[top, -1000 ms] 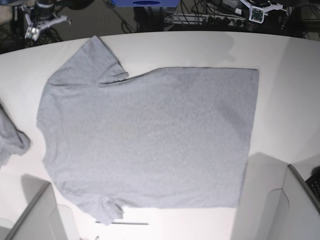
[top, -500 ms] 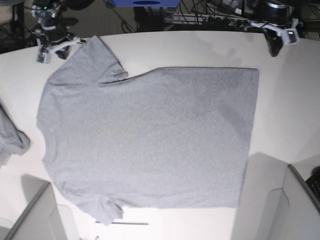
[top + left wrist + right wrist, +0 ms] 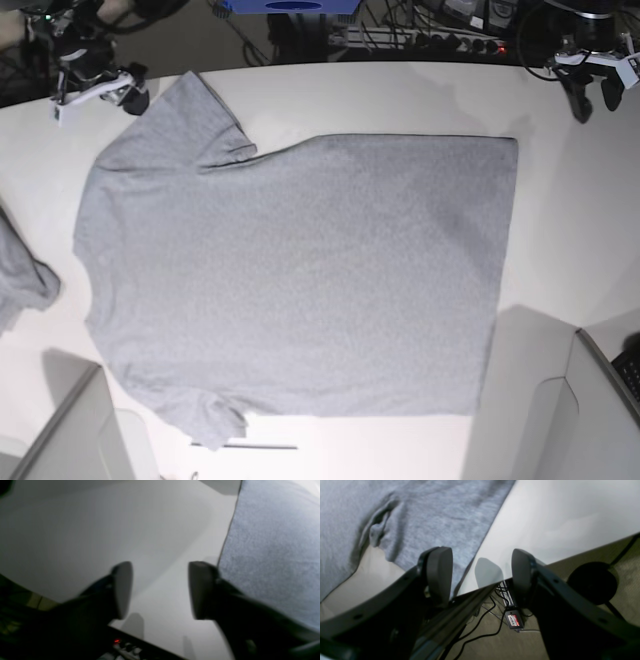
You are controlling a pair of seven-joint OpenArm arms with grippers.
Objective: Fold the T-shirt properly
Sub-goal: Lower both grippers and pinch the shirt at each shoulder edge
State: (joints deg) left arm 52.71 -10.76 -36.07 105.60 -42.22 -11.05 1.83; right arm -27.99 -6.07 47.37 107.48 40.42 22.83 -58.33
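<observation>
Left wrist view: left gripper with jaws set wide, nothing between them, hanging over bare white table. Straight hem edge of the large heather-grey cotton T-shirt lies just beside the right-hand finger; no contact that I can make out. View is blurred.

Right wrist view: right gripper also spread wide and empty, at the table's edge, with cables and floor below. Sleeve of the shirt lies under and beside the left-hand finger; a small pucker in the cloth near the underarm.

Base view: shirt spread flat, plain side up, across the middle of the table, collar end toward the view's left, hem toward its right. Grippers sit off the two far corners.

Judgement: approach step, no fold begun. Next move calls for each gripper to descend onto its near edge and pinch a single clean layer before lifting
</observation>
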